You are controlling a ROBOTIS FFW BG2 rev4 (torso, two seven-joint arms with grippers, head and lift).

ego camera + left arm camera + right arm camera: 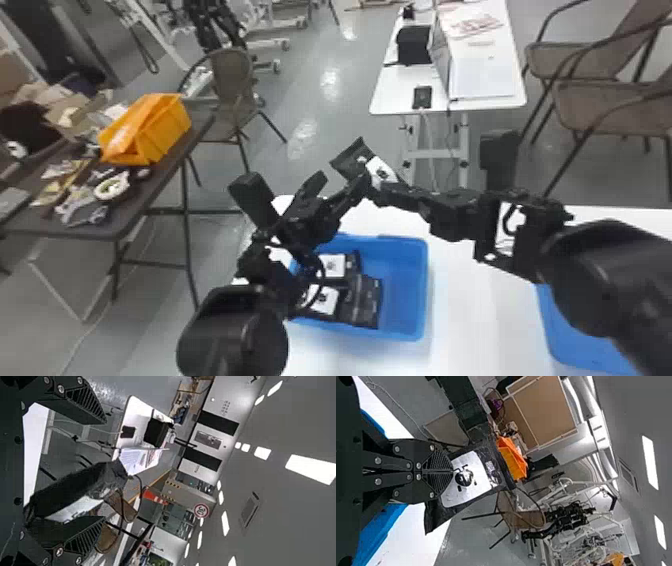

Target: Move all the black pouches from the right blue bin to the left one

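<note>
2 smooth blue bins, L bin [422, 290] & R bin [562, 330]. R gripper's [372, 186] jaws clamp 1 flat, white-labeled blk pouch [348, 161] up past L bin; L gripper's [340, 184] jaws r wide, pouch btwn. 3+ flat pouches [367, 302] in L bin.

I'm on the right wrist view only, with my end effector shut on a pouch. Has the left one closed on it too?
Observer: No. In the left wrist view, the left end effector is open, with the pouch between its spread fingers.

Operator: Anything in the left bin?

Observer: Yes. The head view shows several black pouches lying in the left bin.

Operator: Any left in the right bin?

Observer: I can't tell. In the head view, the right arm covers part of the right bin.
</note>
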